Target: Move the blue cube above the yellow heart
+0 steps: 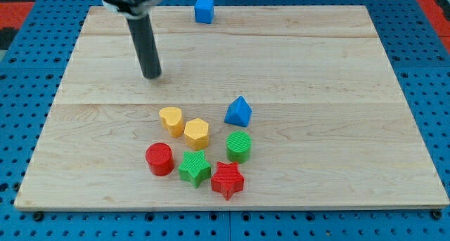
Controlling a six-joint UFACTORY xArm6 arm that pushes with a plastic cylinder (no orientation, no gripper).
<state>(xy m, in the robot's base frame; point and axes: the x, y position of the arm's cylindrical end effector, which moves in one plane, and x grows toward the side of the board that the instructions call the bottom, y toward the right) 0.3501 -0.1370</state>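
The blue cube (204, 10) sits at the view's top edge of the wooden board (337, 93), a little left of centre. The yellow heart (171, 120) lies lower, left of centre, touching a yellow hexagon (197, 133) on its right. My tip (152, 75) is on the board, up and left of the yellow heart and down and left of the blue cube, touching no block.
A blue triangular block (238, 112) lies right of the yellow pair. Below are a green cylinder (239, 147), a red cylinder (159, 159), a green star (195, 168) and a red star (227, 179), clustered closely.
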